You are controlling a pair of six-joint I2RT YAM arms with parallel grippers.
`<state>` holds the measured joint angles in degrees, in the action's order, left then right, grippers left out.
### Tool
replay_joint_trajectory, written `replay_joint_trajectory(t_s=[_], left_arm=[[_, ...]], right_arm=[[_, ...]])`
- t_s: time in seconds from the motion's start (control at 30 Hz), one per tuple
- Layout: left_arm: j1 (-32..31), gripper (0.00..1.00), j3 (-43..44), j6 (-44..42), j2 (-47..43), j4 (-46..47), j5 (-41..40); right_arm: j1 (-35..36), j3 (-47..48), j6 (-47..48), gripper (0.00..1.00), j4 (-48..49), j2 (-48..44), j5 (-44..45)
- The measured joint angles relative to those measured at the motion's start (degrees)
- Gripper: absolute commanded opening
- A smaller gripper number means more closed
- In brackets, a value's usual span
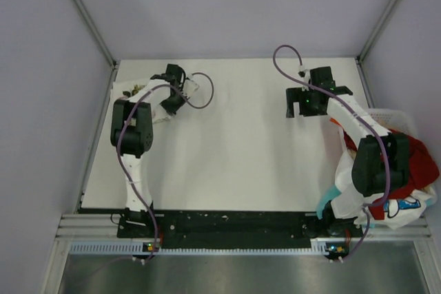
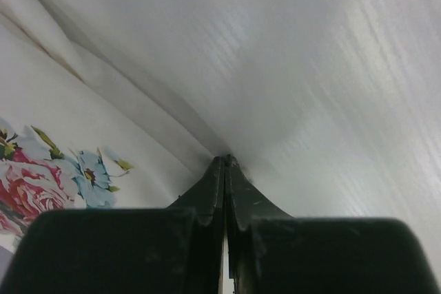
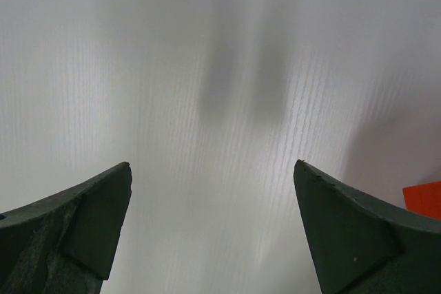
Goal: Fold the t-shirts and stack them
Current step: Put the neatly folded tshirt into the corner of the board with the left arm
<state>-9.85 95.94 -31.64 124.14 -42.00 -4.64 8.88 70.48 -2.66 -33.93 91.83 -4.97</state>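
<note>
Floral t-shirt (image 1: 128, 91) lies at far-left table (image 1: 241, 156) edge, closed left tool (image 2: 225, 166) alongside.

White table (image 1: 241, 149), floral t-shirt (image 1: 127, 91) bunched at its far-left corner, lattice basket (image 1: 401, 116) at its right edge

The left gripper (image 2: 226, 160) has fingers of black plastic, matt and faintly grainy, with small scuffs. Left of its shut jaws lies the flowered shirt (image 2: 62, 135), soft matt white cloth with a dull print and gentle creases running to the jaw tips. Right of those jaws the table (image 2: 331, 67) is white and smooth, with a slight sheen and fine ribbed lines. The right gripper (image 3: 212, 164) is the same dull black plastic, rougher on its inner faces, with the ribbed table between its jaws. Just beyond the right jaw shows a flat matt orange cloth (image 3: 424, 199).
</note>
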Motion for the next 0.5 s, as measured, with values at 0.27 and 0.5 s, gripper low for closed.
replay_joint_trajectory(t_s=[0.27, 0.5], left_arm=[[3.8, 0.00, -7.6, -0.9, -4.7, 1.6, -1.6], [7.3, 0.00, -11.7, -2.3, -7.3, 1.6, -2.3]], right_arm=[[0.0, 0.0, 0.2, 0.99, 0.0, 0.0, 0.6], [0.0, 0.0, 0.2, 0.99, 0.0, 0.0, 0.7]])
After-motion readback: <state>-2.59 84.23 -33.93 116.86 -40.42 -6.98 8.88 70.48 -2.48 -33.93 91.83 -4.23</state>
